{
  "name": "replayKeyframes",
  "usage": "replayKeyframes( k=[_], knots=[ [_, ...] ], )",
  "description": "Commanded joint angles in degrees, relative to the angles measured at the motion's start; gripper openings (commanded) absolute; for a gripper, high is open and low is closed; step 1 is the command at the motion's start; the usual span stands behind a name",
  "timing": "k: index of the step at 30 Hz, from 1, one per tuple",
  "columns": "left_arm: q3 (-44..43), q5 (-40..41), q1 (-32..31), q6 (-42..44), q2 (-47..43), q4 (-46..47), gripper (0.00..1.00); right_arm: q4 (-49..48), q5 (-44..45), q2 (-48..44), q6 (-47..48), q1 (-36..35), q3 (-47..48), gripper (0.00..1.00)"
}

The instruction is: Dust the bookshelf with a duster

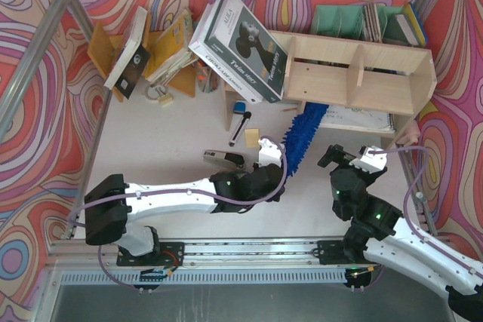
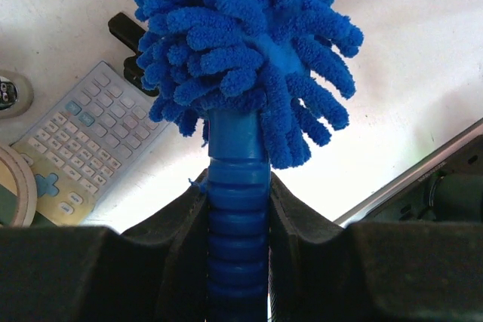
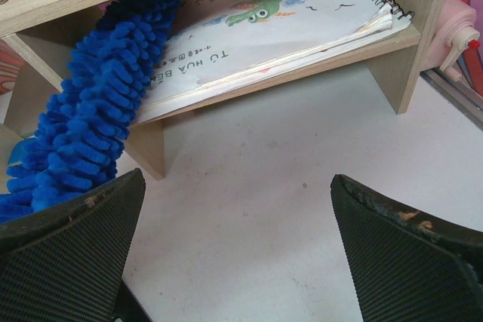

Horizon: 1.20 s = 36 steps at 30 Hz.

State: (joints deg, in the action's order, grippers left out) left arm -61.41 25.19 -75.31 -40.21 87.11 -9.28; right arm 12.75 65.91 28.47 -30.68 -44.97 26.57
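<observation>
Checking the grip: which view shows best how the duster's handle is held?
Left wrist: the left hand clamps the duster by its ribbed handle. Top external shows it small, grip unclear; right wrist shows only its fluff.

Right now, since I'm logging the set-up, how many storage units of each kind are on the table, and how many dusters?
pale plywood two-tier bookshelf: 1
orange-yellow slanted book rack: 1
green file organizer: 1
fluffy bright-blue microfiber duster: 1
Total: 4

Calculator point(image 2: 81, 143), spiral notebook point(image 3: 281, 24), leaning books point(image 1: 243, 44)
</observation>
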Motion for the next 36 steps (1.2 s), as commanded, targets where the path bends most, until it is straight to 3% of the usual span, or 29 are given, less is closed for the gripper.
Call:
replayKeyframes(
  k=[1,12,36],
  knots=[
    [-3.4,0.8,1.1,-0.7,1.6,-1.3,0.0,0.3,0.8,-0.6,0.4,0.1,-0.2,0.99],
    [-5.9,5.6,-1.7,5.1,0.5,-3.0,0.0,0.2,0.9,-0.5,0.5,0.1,-0.2,0.99],
    [-7.6,-7.9,0.1,10.1,4.5,-5.1,0.0,1.9,1.4,-1.0,-0.7,0.1,0.0,0.99]
  ],
)
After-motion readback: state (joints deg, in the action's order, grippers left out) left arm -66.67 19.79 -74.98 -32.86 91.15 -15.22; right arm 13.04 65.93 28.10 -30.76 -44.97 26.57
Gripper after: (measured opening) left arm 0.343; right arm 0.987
